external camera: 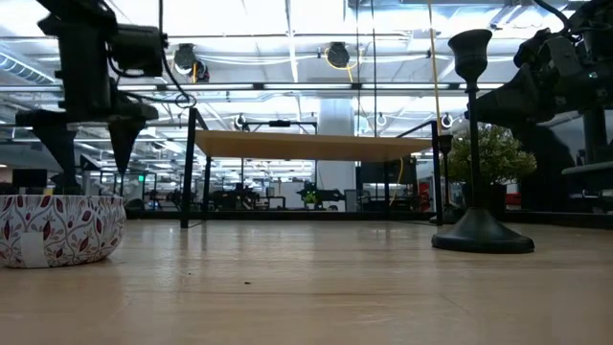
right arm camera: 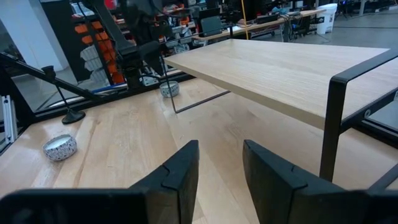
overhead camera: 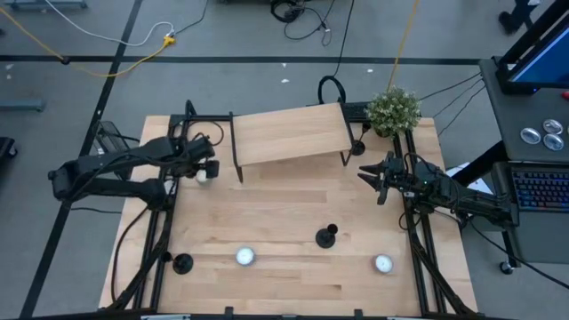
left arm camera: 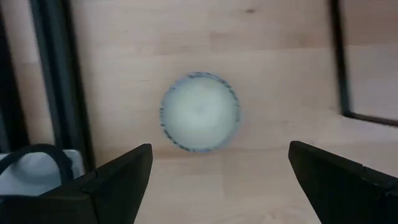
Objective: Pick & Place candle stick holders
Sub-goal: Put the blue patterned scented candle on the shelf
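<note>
Wooden table (overhead camera: 293, 267), raised shelf (overhead camera: 289, 133) bare: placing not begun, by look of it.

Left gripper (overhead camera: 206, 164) hovers over white candle (overhead camera: 203, 175), fingers wide, empty.

Right gripper (overhead camera: 373, 175) near shelf, fingers partly closed, empty.

Candle stick holders untouched: one mid-table (overhead camera: 326, 236), one front-left (overhead camera: 182, 263); third by shelf's right leg.

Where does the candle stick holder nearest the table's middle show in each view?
High view: candle stick holder just right of centre, lower half.
Low view: at right, close and tall.
Left wrist view: not in it.
Right wrist view: not in it.
Landmark: raised wooden shelf, behind the holder in the low view.
</note>
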Robot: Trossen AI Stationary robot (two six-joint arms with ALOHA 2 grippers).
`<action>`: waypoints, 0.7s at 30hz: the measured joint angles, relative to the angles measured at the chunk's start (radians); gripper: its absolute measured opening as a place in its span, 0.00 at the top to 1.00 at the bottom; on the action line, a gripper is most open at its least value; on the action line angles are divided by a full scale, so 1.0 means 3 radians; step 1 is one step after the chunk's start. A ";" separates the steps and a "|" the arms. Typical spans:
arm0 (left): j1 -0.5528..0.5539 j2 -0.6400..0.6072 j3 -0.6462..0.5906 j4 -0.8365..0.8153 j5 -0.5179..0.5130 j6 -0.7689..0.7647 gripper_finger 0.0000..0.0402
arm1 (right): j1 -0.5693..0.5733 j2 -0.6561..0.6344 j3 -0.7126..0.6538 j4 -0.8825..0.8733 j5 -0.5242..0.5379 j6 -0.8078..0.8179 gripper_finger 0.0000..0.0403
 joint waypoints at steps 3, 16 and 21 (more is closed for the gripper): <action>0.0158 0.0153 0.0000 0.0000 0.0046 0.0047 0.05 | 0.0000 0.0000 -0.0001 0.0000 -0.0001 0.0000 0.71; 0.0624 0.0441 0.0001 0.0152 0.0219 0.0098 0.05 | 0.0000 -0.0001 -0.0001 0.0000 -0.0003 0.0000 0.71; 0.0752 0.0516 0.0001 0.0348 0.0322 0.0096 0.05 | 0.0000 0.0000 -0.0001 -0.0001 -0.0003 0.0000 0.71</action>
